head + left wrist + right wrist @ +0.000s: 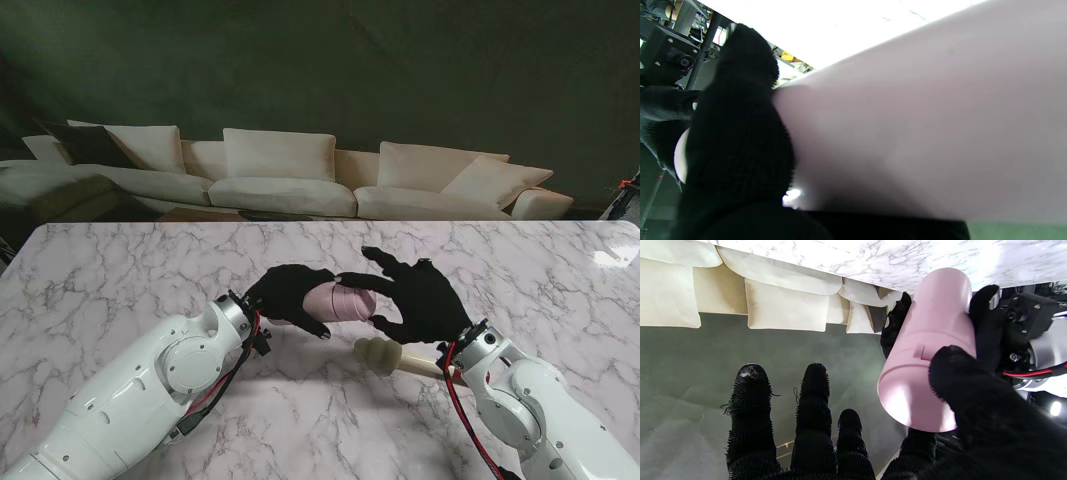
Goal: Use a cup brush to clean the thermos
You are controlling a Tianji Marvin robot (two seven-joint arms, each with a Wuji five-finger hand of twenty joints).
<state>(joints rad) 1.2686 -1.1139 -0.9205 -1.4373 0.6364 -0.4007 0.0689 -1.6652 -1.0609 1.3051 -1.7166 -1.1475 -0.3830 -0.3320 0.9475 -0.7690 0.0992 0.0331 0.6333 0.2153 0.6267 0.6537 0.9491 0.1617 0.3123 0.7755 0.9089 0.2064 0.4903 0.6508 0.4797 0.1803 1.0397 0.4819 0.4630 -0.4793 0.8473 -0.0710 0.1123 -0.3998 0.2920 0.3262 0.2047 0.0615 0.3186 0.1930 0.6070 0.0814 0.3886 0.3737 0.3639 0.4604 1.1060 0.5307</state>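
A: Frame centre: left hand [290, 295] grips pink thermos [343, 301] sideways, steadying it for brushing
B: Right hand [420, 297] spread, holding nothing, beside it; cup brush [382, 354] lies just below, ungrasped

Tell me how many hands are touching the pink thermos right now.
2. The left hand grips the thermos around its body; the right hand touches its other end with the thumb, the other fingers spread apart.

The thermos [340, 301] lay on its side above the table [120, 270], between my left hand [290, 296] on its left and my right hand [420, 298] on its right. The cup brush [395, 358] lay on the table nearer to me, beneath my right hand.
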